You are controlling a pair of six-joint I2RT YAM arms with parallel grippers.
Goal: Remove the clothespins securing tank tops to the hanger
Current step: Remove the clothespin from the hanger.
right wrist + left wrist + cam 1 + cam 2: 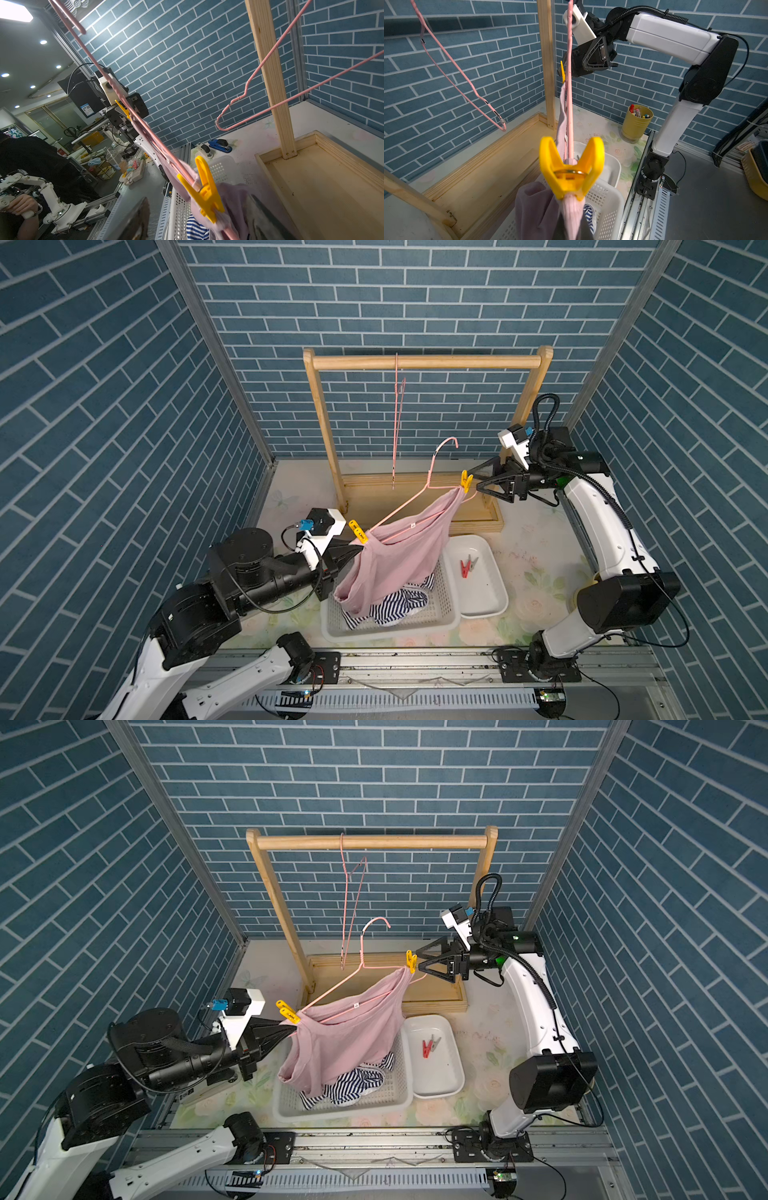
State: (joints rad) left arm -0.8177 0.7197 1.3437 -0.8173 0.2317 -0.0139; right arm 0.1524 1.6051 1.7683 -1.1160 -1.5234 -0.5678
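Might skew the yellow clothespin (pixel 466 482) with the spread right gripper (pixel 476 481), jerking the hanger (pixel 570 93) and pink tank top (pixel 395 560) out of the left gripper (pixel 353 549) pinching it.

A white tray (pixel 484 593) sits beside a perforated basket (pixel 445 595), before a wooden rack (pixel 424 362).

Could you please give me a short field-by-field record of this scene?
yellow pins: both clipped on the hanger, holding the pink top
left gripper: shut on pink top below one pin
right gripper: open, tips by the other pin
red pin, grey pin: in tray
striped top: in basket
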